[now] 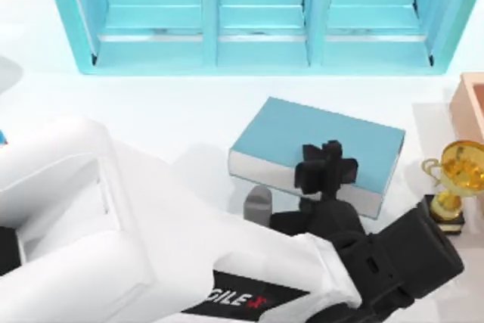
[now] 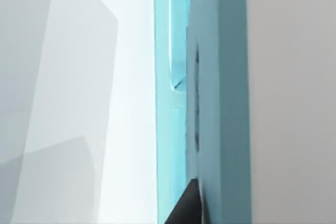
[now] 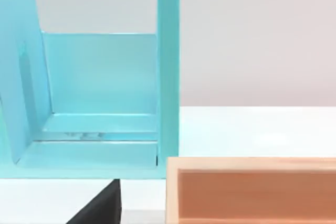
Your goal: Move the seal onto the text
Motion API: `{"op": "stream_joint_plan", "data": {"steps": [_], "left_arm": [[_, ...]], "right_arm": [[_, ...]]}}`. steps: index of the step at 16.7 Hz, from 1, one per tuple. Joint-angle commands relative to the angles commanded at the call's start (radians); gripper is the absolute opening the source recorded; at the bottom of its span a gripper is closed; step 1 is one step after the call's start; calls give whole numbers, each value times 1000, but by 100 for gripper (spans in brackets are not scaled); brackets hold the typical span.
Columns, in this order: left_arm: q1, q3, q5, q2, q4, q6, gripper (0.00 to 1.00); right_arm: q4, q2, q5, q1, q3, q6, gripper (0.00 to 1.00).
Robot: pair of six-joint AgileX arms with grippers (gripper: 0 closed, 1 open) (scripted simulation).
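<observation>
Left gripper (image 1: 327,166) at the text (image 1: 283,130), seal's whereabouts unclear.

Reaching in from the top view's left, low across the counter (image 1: 174,119), with the black gripper at the near right part of the teal cover. Open, closed or pinching something: cannot tell. Seal possibly hidden under the gripper or the arm; no telling which. Text at mid-counter, long axis running across and slightly askew, white page edges facing the near side. Plenty of bare cover to the left. Teal shelf unit (image 1: 257,51) behind, gold trophy (image 1: 456,175) and peach box (image 1: 473,100) well apart to the right. Right arm parked at the right, facing shelf and box.
</observation>
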Motion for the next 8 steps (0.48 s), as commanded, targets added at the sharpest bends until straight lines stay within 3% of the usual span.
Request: {"op": "stream_joint_plan", "data": {"steps": [6, 8], "left_arm": [[0, -10, 1, 22, 34, 0, 0], [0, -10, 1, 22, 34, 0, 15]], "right_arm": [[0, 0, 0, 0, 0, 0, 100], [0, 0, 0, 0, 0, 0, 100]]}}
